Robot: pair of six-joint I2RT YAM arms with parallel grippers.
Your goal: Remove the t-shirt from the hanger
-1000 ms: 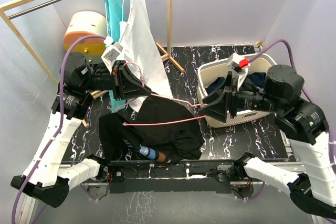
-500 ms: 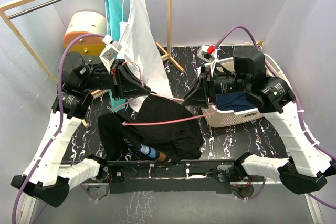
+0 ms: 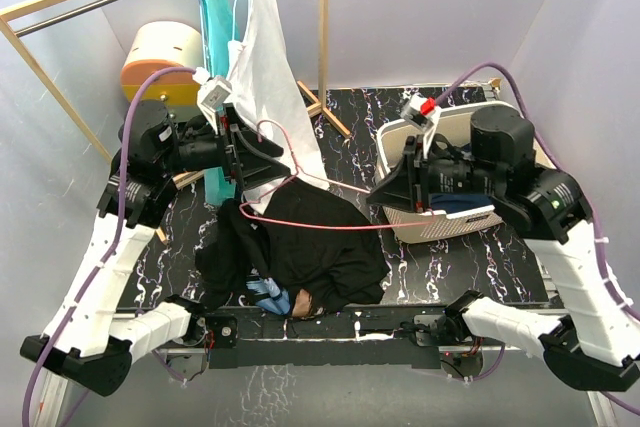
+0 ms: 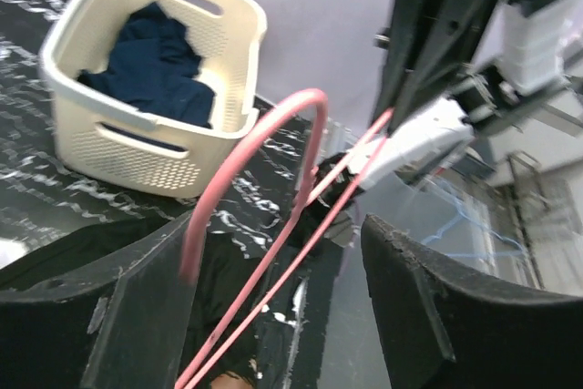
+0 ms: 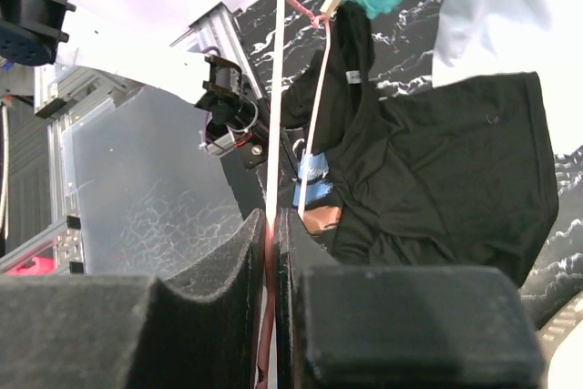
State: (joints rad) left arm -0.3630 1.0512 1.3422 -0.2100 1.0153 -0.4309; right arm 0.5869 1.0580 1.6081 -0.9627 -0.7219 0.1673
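Above the black t-shirt [image 3: 330,247], the right pincer [image 5: 273,225] clamps the pink hanger [image 3: 320,227], the left pincer [image 4: 273,239] gaping around its hook.

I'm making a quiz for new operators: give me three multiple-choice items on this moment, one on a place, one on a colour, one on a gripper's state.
1. Where is the navy garment? A in the cream basket; B on the floor; C draped over a camera.
2. What colour is the hanger held by the right gripper? A black; B pink; C green.
3. How do that gripper's jaws stand? A wide open; B shut on nothing; C shut on the hanger.
Key: 1 A, it lies inside the basket; 2 B, its wire is pink; 3 C, the wire is pinched between them.
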